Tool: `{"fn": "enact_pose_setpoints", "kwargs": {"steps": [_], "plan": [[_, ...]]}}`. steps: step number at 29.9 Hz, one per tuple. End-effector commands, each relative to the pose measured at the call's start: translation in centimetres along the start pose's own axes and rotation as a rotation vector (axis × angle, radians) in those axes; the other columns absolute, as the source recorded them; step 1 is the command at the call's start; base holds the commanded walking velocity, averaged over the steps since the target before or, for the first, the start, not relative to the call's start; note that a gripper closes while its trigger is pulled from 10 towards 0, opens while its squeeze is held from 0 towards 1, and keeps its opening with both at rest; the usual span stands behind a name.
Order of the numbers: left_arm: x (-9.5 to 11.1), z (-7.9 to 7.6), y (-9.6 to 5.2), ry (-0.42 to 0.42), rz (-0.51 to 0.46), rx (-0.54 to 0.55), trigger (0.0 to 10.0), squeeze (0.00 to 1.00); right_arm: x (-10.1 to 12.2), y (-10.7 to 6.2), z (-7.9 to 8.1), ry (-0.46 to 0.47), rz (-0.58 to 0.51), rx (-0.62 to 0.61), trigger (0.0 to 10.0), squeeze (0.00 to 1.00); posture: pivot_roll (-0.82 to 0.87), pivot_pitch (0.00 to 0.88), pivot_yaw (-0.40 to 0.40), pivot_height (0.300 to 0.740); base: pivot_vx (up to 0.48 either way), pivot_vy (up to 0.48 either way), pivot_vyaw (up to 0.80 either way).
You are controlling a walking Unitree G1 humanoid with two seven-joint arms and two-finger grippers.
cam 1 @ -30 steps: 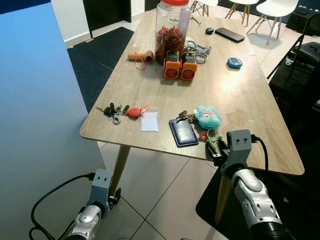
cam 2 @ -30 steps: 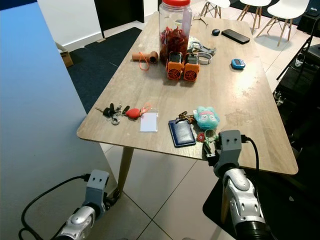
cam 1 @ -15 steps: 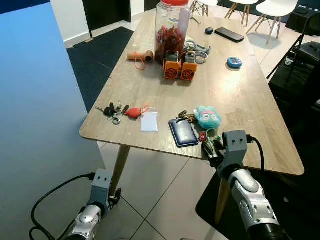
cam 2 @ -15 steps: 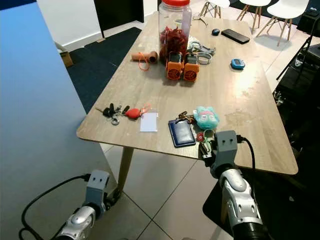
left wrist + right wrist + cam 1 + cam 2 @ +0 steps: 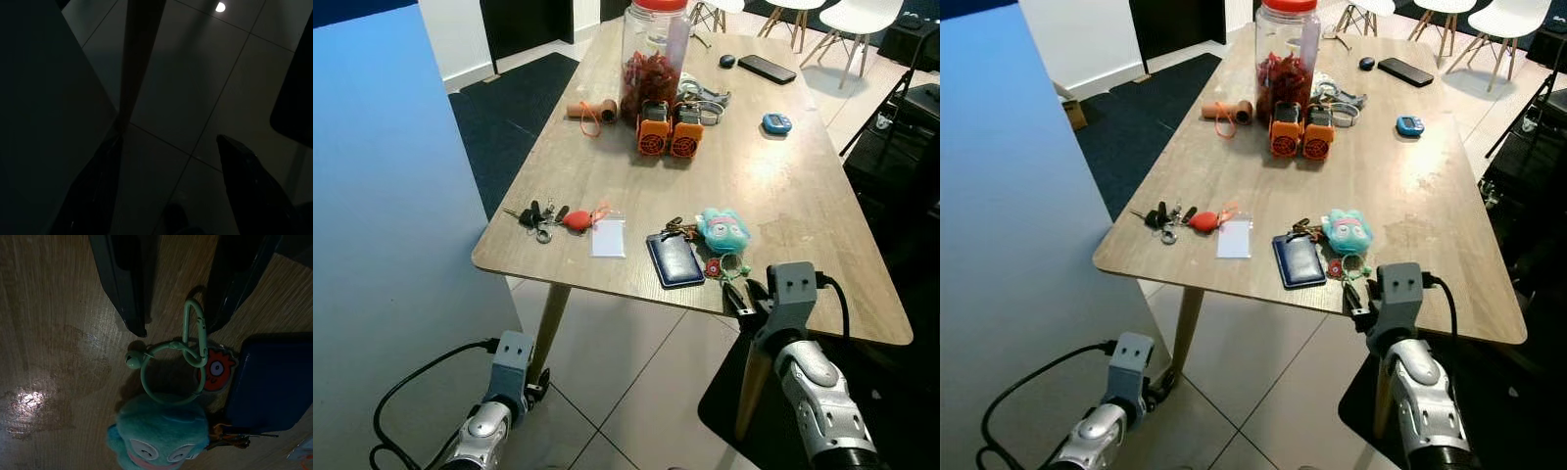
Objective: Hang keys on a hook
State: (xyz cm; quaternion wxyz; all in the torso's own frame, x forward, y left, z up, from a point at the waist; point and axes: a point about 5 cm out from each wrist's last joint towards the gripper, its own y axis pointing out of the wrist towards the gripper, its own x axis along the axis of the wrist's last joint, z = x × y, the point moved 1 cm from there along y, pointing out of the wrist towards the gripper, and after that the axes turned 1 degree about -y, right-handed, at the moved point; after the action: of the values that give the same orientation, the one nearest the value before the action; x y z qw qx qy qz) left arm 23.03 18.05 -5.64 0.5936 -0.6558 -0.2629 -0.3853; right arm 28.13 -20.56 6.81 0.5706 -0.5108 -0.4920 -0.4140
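Spread apart and holding nothing, the right gripper's fingers are set either side of the mint-green carabiner near the wooden table's edge. A green ring, a teal plush charm and a round orange monster tag are linked to it, beside a navy card holder. Beyond them a red-lidded clear jar of dark red contents is seen; the left gripper is hung open beside the table leg.

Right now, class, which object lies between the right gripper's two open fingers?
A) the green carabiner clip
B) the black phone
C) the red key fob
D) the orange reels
A: in the right wrist view the right gripper has its fingers spread either side of the green carabiner clip.
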Motion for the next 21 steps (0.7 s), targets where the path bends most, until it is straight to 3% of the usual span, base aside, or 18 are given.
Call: {"fn": "enact_pose_setpoints", "kwargs": {"steps": [1, 2, 5, 7, 10, 11, 12, 14, 16, 17, 20, 21], "plan": [[-0.5, 0.4, -0.3, 0.014, 0.021, 0.001, 10.0, 0.00, -1.4, -0.5, -0.4, 0.011, 0.063, -0.018, 8.3, 0.00, 0.06, 0.062, -0.020, 0.740, 0.000, 0.000, 0.00], [-0.5, 0.4, -0.3, 0.014, 0.020, 0.001, 10.0, 0.00, -1.4, -0.5, -0.4, 0.013, 0.061, -0.018, 5.0, 0.00, 0.05, 0.061, -0.019, 0.740, 0.000, 0.000, 0.00], [-0.4, 0.3, -0.2, 0.014, 0.019, 0.000, 10.0, 0.00, -1.4, -0.5, -0.4, 0.014, 0.059, -0.018, 5.0, 0.00, 0.05, 0.061, -0.019, 0.740, 0.000, 0.000, 0.00], [-0.4, 0.3, -0.2, 0.014, 0.018, 0.001, 10.0, 0.00, -1.3, -0.5, -0.3, 0.015, 0.055, -0.017, 3.9, 0.00, 0.06, 0.059, -0.022, 0.740, 0.000, 0.000, 0.00], [-0.4, 0.4, -0.2, 0.015, 0.018, 0.001, 10.0, 0.00, -1.3, -0.4, -0.3, 0.015, 0.054, -0.017, 3.9, 0.00, 0.06, 0.059, -0.022, 0.740, 0.000, 0.000, 0.00], [-0.4, 0.4, -0.2, 0.014, 0.018, 0.002, 10.0, 0.00, -1.3, -0.4, -0.3, 0.015, 0.052, -0.018, 2.8, 0.00, 0.06, 0.059, -0.022, 0.740, 0.000, 0.000, 0.00], [-0.4, 0.4, -0.2, 0.014, 0.019, 0.003, 10.0, 0.00, -1.3, -0.4, -0.4, 0.014, 0.051, -0.019, 0.0, 0.00, 0.06, 0.059, -0.022, 0.740, 0.000, 0.000, 0.00], [-0.5, 0.4, -0.3, 0.013, 0.019, 0.004, 10.0, 0.00, -1.3, -0.4, -0.4, 0.011, 0.052, -0.020, 2.0, 0.00, 0.06, 0.059, -0.023, 0.740, 0.000, 0.000, 0.00], [-0.5, 0.4, -0.3, 0.013, 0.020, 0.004, 10.0, 0.00, -1.3, -0.4, -0.4, 0.010, 0.053, -0.020, 2.0, 0.00, 0.06, 0.059, -0.023, 0.740, 0.000, 0.000, 0.00], [-0.5, 0.4, -0.3, 0.012, 0.020, 0.005, 10.0, 0.00, -1.2, -0.3, -0.4, 0.008, 0.051, -0.021, 10.0, 0.00, 0.06, 0.060, -0.022, 0.740, 0.000, 0.000, 0.00], [-0.5, 0.4, -0.3, 0.012, 0.020, 0.005, 10.0, 0.00, -0.6, -0.2, -0.5, 0.007, 0.028, -0.028, 10.0, 0.00, 0.06, 0.060, -0.022, 0.740, 0.000, 0.000, 0.00], [-0.5, 0.5, -0.3, 0.013, 0.020, 0.006, 10.0, 0.00, 0.2, 0.0, -0.7, 0.008, -0.005, -0.037, 8.9, 0.00, 0.06, 0.060, -0.021, 0.740, 0.000, 0.000, 0.00]]}}
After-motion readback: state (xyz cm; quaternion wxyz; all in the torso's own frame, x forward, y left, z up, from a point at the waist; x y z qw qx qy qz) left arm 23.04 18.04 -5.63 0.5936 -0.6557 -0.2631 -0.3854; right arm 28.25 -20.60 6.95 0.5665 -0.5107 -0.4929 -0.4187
